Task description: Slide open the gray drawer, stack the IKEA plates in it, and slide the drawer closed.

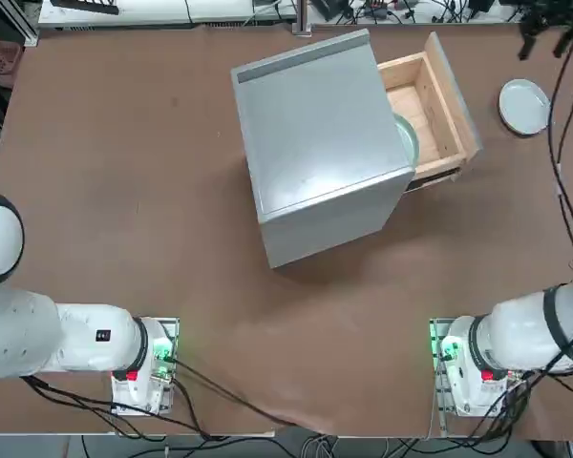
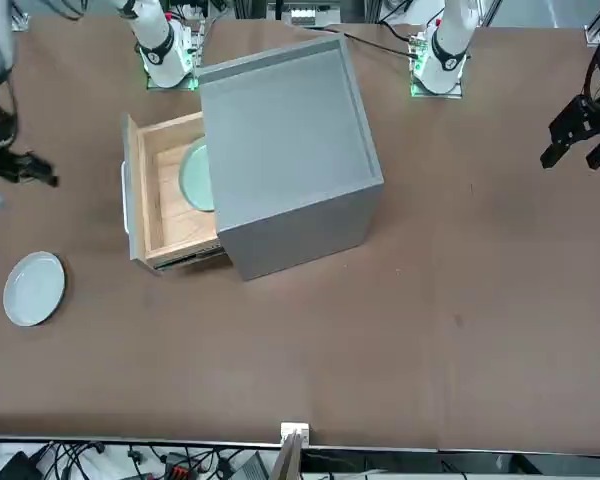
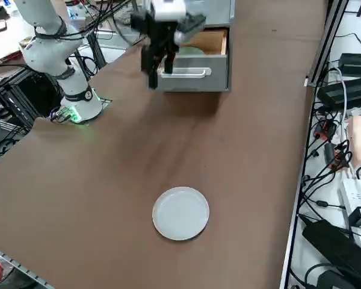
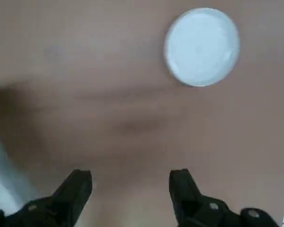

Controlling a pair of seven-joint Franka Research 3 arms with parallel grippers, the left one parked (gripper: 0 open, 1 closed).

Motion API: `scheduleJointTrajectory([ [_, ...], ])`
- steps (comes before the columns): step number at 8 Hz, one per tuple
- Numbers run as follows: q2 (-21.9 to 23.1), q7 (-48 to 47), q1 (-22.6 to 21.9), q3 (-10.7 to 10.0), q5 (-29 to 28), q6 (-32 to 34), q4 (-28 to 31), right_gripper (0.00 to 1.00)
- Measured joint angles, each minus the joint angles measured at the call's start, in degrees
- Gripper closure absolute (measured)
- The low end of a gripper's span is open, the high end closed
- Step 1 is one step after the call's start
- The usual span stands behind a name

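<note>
The gray cabinet point(image 1: 320, 143) stands mid-table with its gray drawer point(image 1: 439, 114) slid out, the light-wood box exposed. A pale mint plate point(image 1: 408, 141) lies inside the drawer, partly hidden under the cabinet top; it also shows from the front point(image 2: 195, 178). The white-gray plate point(image 1: 523, 105) lies flat on the table beyond the drawer's gray front point(image 3: 192, 81). My right gripper point(image 4: 131, 189) hangs open in the air between the drawer front and that white-gray plate point(image 4: 202, 46), holding nothing. From the side, the right gripper point(image 3: 158, 72) is well above the drawer handle.
Bare brown tabletop point(image 3: 240, 156) lies all around the white-gray plate point(image 3: 180, 212). The table's right edge point(image 3: 304, 150) is close, with cables and power strips beyond it. The right arm's base point(image 1: 477, 367) sits at the near edge.
</note>
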State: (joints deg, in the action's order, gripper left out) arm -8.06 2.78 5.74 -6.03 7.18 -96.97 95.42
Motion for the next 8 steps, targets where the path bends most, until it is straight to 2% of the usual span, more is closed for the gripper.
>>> scheduleJointTrajectory([
  [2,-6.5,0.3,8.3,0.0,-0.1,-8.7,0.2,0.00],
  [4,-12.7,0.3,14.7,0.0,-4.1,-18.4,0.3,0.02],
  [8,-23.3,0.2,22.9,0.1,-12.8,-34.7,0.1,0.10],
])
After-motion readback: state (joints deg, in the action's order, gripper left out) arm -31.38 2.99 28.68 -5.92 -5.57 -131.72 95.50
